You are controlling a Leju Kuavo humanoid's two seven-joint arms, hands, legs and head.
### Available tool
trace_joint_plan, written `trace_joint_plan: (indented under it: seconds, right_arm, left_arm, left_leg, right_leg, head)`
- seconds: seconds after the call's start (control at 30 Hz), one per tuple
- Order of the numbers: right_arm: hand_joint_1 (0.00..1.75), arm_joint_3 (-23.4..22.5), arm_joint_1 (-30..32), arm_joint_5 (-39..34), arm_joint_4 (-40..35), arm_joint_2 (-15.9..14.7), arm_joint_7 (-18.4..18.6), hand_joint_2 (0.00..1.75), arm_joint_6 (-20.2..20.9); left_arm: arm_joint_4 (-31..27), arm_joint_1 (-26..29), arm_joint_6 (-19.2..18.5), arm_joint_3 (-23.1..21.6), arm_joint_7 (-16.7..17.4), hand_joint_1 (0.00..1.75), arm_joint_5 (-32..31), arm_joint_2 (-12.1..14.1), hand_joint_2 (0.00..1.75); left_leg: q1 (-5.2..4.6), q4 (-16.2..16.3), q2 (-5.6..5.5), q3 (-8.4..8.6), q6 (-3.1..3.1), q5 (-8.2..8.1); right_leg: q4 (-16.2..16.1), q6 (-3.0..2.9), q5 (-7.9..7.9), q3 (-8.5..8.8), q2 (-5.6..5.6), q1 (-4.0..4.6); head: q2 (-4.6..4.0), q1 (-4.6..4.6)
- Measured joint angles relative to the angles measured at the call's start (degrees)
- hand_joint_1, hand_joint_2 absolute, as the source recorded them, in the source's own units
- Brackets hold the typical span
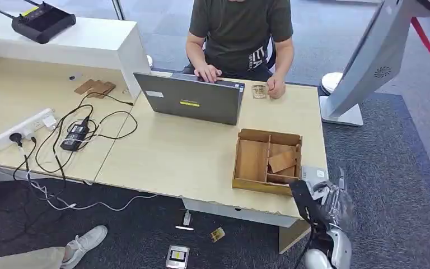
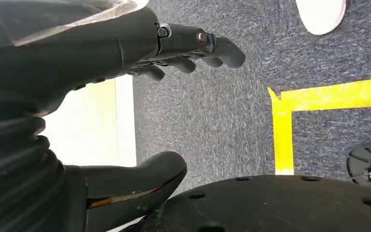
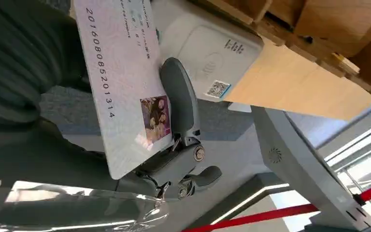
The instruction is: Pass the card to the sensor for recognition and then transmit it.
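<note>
The card (image 3: 125, 87) was held pinched in the right hand (image 3: 178, 145), face kept close beside the sensor (image 3: 212, 53) at the tabletop (image 1: 190, 162) corner, apparently for reading, while the left hand (image 2: 125, 96) was left empty, fingers apart.

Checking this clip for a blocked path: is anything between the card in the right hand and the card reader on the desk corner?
Nothing visible does. The right hand holds the white printed card just off the desk, and the pale grey card reader lies uncovered at the desk corner beside the wooden compartment box.
</note>
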Motion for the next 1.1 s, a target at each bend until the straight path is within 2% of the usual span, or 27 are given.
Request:
trace_joint_plan:
  seconds: [0.13, 0.27, 0.37, 0.47, 0.6, 0.7, 0.87, 1.1]
  right_arm:
    - [1.75, 1.0, -1.4, -0.7, 2.2, 0.2, 2.3, 1.75, 0.0]
    - [1.75, 2.4, -3.0, -0.7, 4.5, 0.1, 6.5, 1.75, 0.0]
    - [1.75, 3.3, -4.1, 1.0, 5.4, -0.3, 11.0, 1.75, 0.0]
    - [1.75, 4.0, -4.9, 1.7, 6.0, -0.8, 12.4, 1.75, 0.0]
    - [1.75, 5.2, -5.7, 5.9, 6.8, -1.6, 16.1, 1.75, 0.3]
    - [1.75, 5.2, -5.9, 11.2, 7.1, -2.2, 17.1, 1.75, 1.7]
    - [1.75, 3.8, -5.5, 20.1, 7.0, -2.7, 17.5, 1.75, 6.5]
    - [1.75, 0.4, -3.4, 26.3, 5.8, -2.8, 17.5, 1.75, 7.4]
  left_arm:
    - [0.0, 0.0, 0.1, 0.4, 0.0, 0.00, 0.0, 0.0, 1.75]
    - [0.0, 0.0, 0.1, 0.9, 0.0, 0.00, -0.2, 0.0, 1.75]
    - [0.0, -0.1, 0.1, 0.9, 0.2, 0.00, -0.3, 0.0, 1.75]
    - [0.0, -0.1, 0.1, 1.0, 0.2, 0.00, -0.3, 0.0, 1.75]
    - [0.0, -0.1, 0.0, 1.3, 0.2, 0.00, -0.5, 0.0, 1.75]
    - [0.0, -0.1, 0.0, 1.4, 0.2, 0.00, -0.6, 0.0, 1.75]
    - [0.0, -0.1, -0.5, 1.5, 0.2, 0.00, -0.7, 0.0, 1.75]
    - [0.0, -0.1, -0.9, 1.5, 0.2, 0.00, -0.7, 0.0, 1.75]
  left_leg:
    - [0.00, 0.0, 0.00, 0.00, 0.00, 0.00]
    - [0.00, 0.0, -0.01, 0.01, 0.00, 0.00]
    - [0.00, 0.0, 0.00, 0.01, 0.00, 0.00]
    - [0.00, 0.0, 0.00, 0.01, 0.00, 0.00]
    - [0.00, 0.0, -0.01, 0.01, 0.00, 0.00]
    - [0.00, 0.0, -0.01, 0.01, 0.00, 0.00]
    - [0.00, 0.0, -0.01, 0.02, 0.00, 0.00]
    - [0.00, 0.0, 0.00, 0.02, 0.00, 0.00]
  right_leg:
    - [0.0, 0.00, 0.00, 0.00, 0.00, 0.00]
    - [0.0, 0.00, 0.00, 0.00, 0.00, 0.00]
    - [0.0, 0.00, 0.00, 0.00, 0.00, 0.00]
    - [0.0, 0.00, 0.00, 0.00, 0.00, 0.00]
    - [0.0, 0.00, 0.00, -0.01, 0.00, -0.01]
    - [0.0, 0.00, 0.00, -0.01, 0.00, -0.01]
    - [0.0, 0.00, 0.00, -0.01, 0.00, -0.01]
    - [0.0, 0.00, 0.00, 0.00, 0.00, -0.01]
  head:
    - [0.00, 0.00]
    - [0.00, 0.00]
    - [0.00, 0.00]
    - [0.00, 0.00]
    - [0.00, 0.00]
    - [0.00, 0.00]
    - [0.00, 0.00]
    - [0.00, 0.00]
